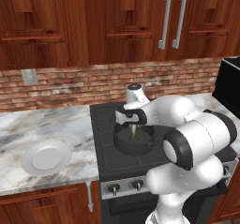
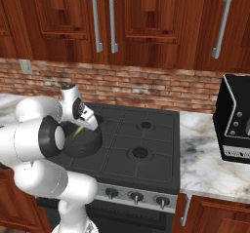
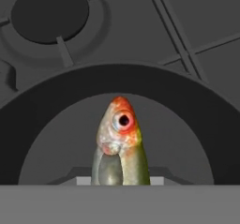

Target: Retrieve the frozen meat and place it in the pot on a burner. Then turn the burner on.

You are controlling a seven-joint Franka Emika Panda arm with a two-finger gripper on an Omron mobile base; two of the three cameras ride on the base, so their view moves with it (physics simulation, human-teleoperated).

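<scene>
Fish hanging over the pot.
The gripper (image 1: 134, 126) is pinching the frozen meat (image 3: 120, 143) by its tail end above the pot (image 1: 133, 140); it's looking light, stiff and probably slick.

greenish fish (image 3: 121, 145) with orange-red head, dark grey pot (image 1: 123, 143)

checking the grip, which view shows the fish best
The hand view: the fish hangs head-down over the pot, eye and orange head clear. Both base views show just a thin greenish sliver inside the pot, below the gripper.
</scene>
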